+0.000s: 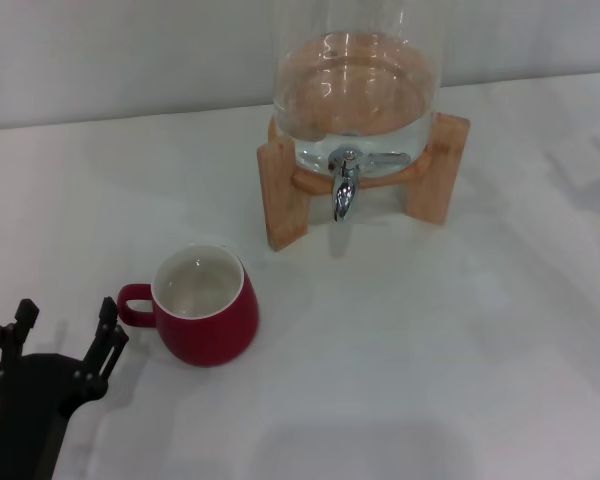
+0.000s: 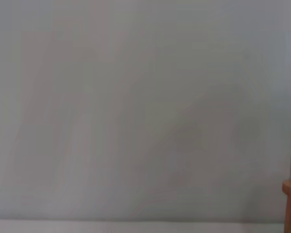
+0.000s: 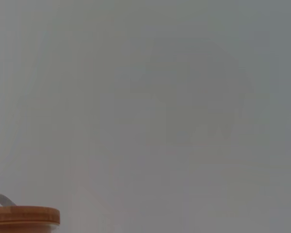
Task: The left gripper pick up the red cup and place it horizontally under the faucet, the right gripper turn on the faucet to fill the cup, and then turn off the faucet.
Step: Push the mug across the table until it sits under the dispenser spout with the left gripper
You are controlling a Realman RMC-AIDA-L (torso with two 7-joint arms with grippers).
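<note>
Red cup (image 1: 207,308) upright on tabletop (image 1: 430,350), near and forward-left of faucet (image 1: 344,187); left tool (image 1: 62,328) spread wide, empty, just left of cup's handle.

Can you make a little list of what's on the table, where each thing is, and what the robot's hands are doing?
cup: red, upright, white inside, loop handle toward the left hand
faucet: chrome, on a glass jar holding water
stand: wooden, under the jar
cup vs faucet: cup sits nearer the robot and to the left, not under the faucet
left hand: open, beside the cup handle, not touching
right hand: not in view
table: white
</note>
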